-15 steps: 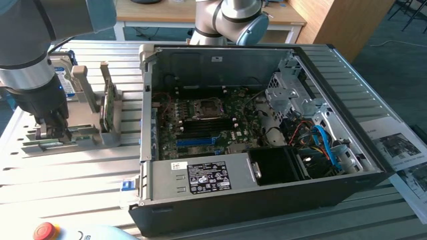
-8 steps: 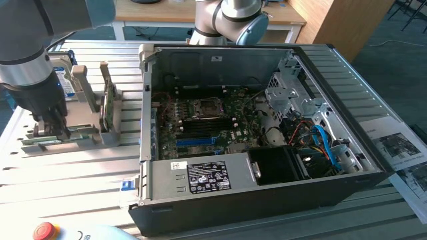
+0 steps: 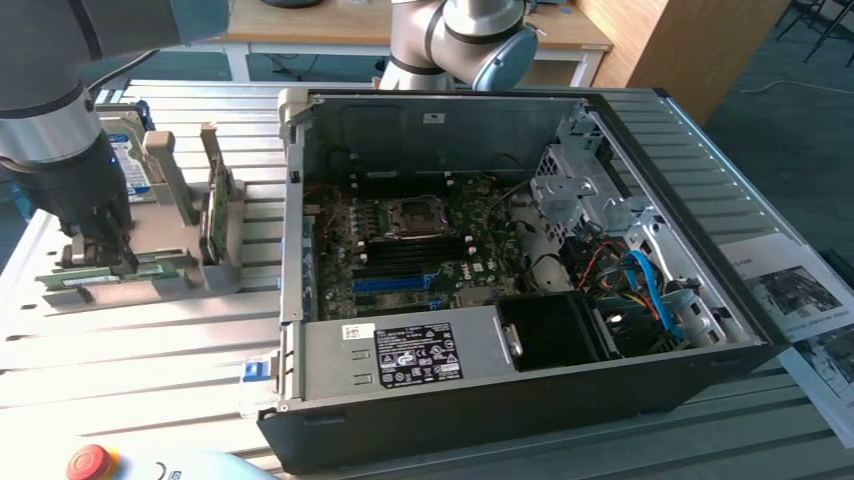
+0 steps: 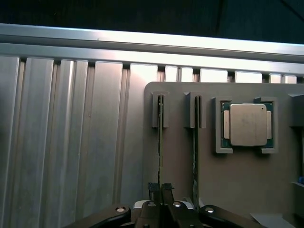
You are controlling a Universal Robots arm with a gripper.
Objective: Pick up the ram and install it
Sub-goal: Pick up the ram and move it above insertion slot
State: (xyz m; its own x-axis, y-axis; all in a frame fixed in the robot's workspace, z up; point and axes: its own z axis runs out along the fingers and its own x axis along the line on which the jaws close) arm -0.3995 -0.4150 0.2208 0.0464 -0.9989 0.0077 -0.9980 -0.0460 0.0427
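Where daylight falls across it, the ribbed aluminium table [image 3: 147, 340] shines pale; behind it stand a wooden desk [image 3: 307, 38] and a wood panel [image 3: 667, 45], with dark floor beyond on the exterior view's right. An open black case [image 3: 534, 410] fills the middle of the table, showing the motherboard [image 3: 414, 250], a labelled power supply [image 3: 416, 355] and blue cables [image 3: 647, 285]. Papers [image 3: 801, 300] lie at the table edge on the exterior view's right, and a red stop button [image 3: 91, 462] sits at the near corner on its left. On the exterior view's left, just beside the case, a grey holder [image 4: 237, 190] rests on the table, with a hard drive [image 3: 134, 170] standing at its far side. The arm [image 3: 54, 130] comes down over the holder and hides part of it. In the wrist view the holder carries a CPU [image 4: 248, 124] in a recess and two slots side by side. The ram [image 4: 160, 142] stands on edge in the slot farther from the CPU; a second stick [image 4: 195, 142] stands in the nearer one. The gripper [image 4: 160, 186] is drawn narrow, its fingers [image 4: 153, 187] pressed on either face of the ram, which sits in its slot.
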